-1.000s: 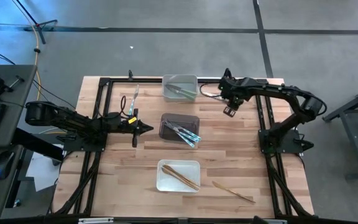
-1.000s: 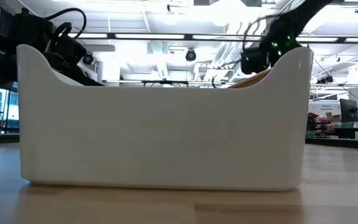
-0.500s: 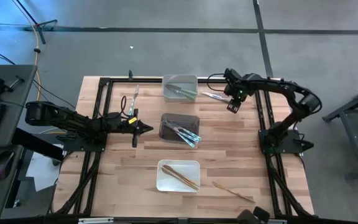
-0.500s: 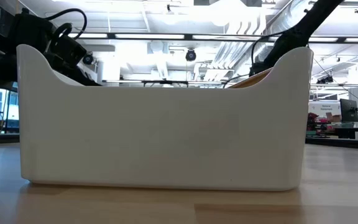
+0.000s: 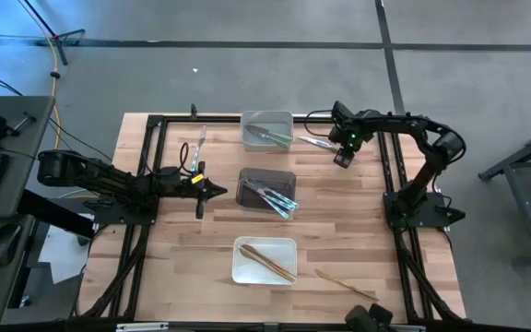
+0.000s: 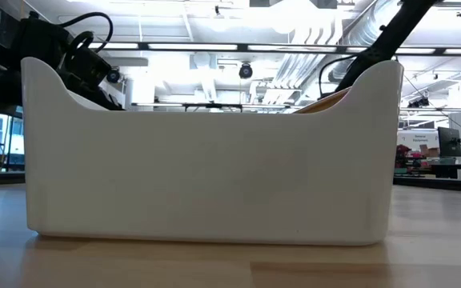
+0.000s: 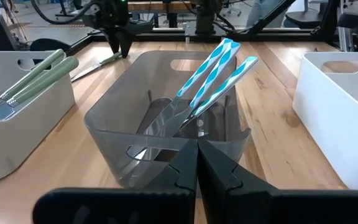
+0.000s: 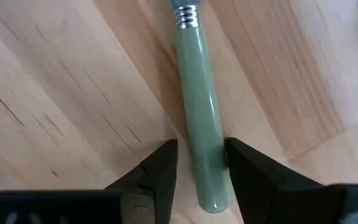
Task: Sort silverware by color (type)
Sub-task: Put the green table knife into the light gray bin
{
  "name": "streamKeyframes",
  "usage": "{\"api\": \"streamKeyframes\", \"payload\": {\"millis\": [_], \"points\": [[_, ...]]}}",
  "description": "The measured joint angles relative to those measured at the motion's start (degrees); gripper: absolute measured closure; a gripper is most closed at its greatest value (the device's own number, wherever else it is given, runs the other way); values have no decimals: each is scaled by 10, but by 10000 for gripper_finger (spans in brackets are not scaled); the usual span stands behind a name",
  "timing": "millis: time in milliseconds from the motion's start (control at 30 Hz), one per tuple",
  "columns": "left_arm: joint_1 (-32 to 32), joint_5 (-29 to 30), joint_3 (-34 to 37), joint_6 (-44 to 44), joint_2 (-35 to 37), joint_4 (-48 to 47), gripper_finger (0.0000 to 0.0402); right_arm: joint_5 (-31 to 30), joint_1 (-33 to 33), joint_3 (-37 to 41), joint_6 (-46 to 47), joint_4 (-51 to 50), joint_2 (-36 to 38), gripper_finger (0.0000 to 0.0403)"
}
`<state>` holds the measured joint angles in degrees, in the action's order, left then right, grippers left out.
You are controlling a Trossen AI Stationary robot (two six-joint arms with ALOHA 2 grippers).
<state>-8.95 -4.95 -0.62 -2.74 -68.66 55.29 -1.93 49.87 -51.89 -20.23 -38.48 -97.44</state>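
Green-handled utensil [image 8: 199, 124] lies between the right gripper's [image 8: 197, 163] fingers.

No lettering, label, brand or number can be read anywhere in these views (neither on the bins, nor on the utensils, nor on the arms), except the word "Equipment" on a sign in the room beyond the table.

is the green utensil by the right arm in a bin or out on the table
Out. The green-handled utensil lies flat on the bare wooden table, between the open jaws of the right gripper, beside the bin of green utensils.
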Motion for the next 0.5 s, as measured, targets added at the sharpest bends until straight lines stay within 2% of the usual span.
{"api": "streamKeyframes", "payload": {"millis": [133,367,500], "points": [[0,0,0,1,0,0,401,10,-1,0,30,-5,-2,298],[0,0,0,6,0,0,401,20,-22,1,63,-22,-3,380],[0,0,0,6,0,0,401,48,-44,0,70,-35,1,394]]}}
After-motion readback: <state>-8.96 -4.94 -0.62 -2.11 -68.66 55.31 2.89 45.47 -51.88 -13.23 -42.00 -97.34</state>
